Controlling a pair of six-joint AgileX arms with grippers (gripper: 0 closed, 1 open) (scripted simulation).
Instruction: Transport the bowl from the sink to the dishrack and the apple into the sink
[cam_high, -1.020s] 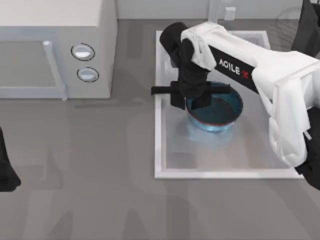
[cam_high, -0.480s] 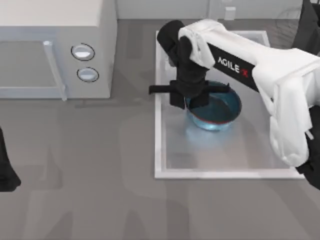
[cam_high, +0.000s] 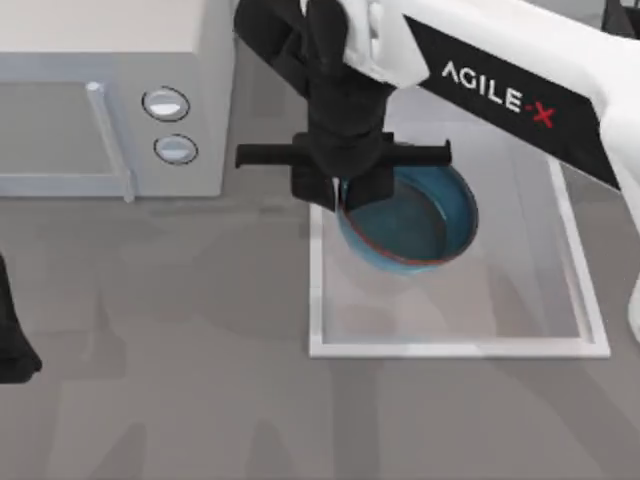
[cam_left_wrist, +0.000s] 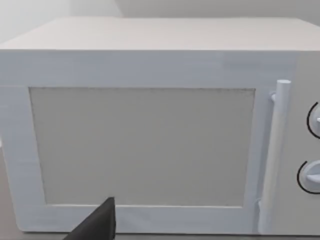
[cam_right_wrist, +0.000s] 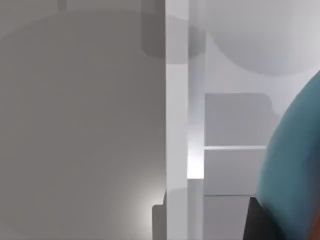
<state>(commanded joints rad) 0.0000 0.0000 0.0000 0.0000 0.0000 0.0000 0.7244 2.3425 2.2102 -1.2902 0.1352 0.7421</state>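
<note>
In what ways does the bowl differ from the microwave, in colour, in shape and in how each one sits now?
The bowl is glossy blue with a reddish-brown rim; the microwave is plain white. The bowl is round and open on top; the microwave is a closed box with a handle and two knobs. The right tool grips the bowl at its rim over the sink; the microwave stands untouched on the counter, left of the sink.

Glossy blue bowl (cam_high: 415, 220), smooth white sink (cam_high: 450, 348), matt grey table (cam_high: 160, 380).

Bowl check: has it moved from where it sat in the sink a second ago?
Yes. The bowl, gripped by the right gripper, looks larger and has shifted toward the sink rim's left edge in the top view, which suggests it is lifted off the basin floor.
</note>
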